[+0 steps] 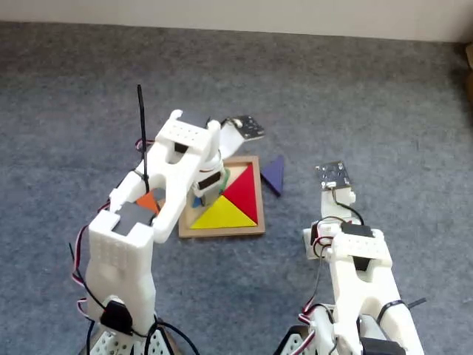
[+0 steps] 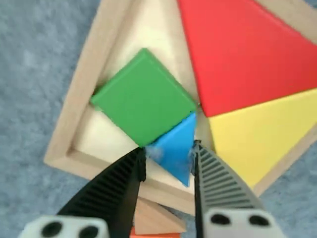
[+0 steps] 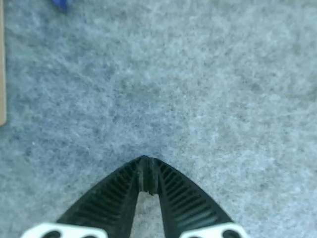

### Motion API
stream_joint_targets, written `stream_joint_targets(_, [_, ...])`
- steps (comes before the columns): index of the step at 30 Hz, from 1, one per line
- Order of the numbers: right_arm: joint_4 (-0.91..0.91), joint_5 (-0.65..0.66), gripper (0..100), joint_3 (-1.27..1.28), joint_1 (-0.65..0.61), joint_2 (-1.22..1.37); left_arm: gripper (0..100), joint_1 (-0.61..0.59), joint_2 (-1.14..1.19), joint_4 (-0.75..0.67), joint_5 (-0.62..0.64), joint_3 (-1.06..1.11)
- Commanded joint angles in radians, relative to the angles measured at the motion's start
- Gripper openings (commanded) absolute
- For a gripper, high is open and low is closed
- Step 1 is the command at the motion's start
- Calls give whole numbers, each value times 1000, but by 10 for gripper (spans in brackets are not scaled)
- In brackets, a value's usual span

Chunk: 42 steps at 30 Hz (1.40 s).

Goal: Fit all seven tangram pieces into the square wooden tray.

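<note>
Soft, even light falls from above on the grey carpet (image 1: 355, 96), and my arms throw only faint shadows there. Around my left claw (image 2: 168, 151), part open over the blue piece (image 2: 176, 134), the tray (image 2: 62, 148) floor glares almost white. The green square (image 2: 143, 96) casts a thin dark edge, and the red triangle (image 2: 237, 54) carries a dull sheen.

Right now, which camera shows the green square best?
The left wrist view: the green square lies whole in the tray, close up. In the high view the left arm covers most of it. The right wrist view faces carpet.
</note>
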Motion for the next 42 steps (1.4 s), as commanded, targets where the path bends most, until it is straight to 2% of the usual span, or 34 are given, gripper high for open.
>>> stream_joint_targets(1, [-30, 5, 6, 1, 8, 10, 152, -18, -5, 78, -74, -139])
stream_joint_targets(9, [-30, 5, 6, 1, 8, 8, 152, -61, -5, 216, -150, -282])
stream_joint_targets(13, [-30, 5, 6, 1, 8, 8, 151, -81, -5, 272, -150, -312])
stream_joint_targets(21, [-30, 5, 6, 1, 8, 8, 147, -84, -1, 273, -109, -225])
stream_joint_targets(24, [-30, 5, 6, 1, 8, 8, 147, -84, 1, 230, -48, -180])
stream_joint_targets(32, [-30, 5, 6, 1, 8, 8, 147, -93, -4, 57, -15, -16])
stream_joint_targets(42, [-30, 5, 6, 1, 8, 8, 147, -136, -5, -52, -2, -22])
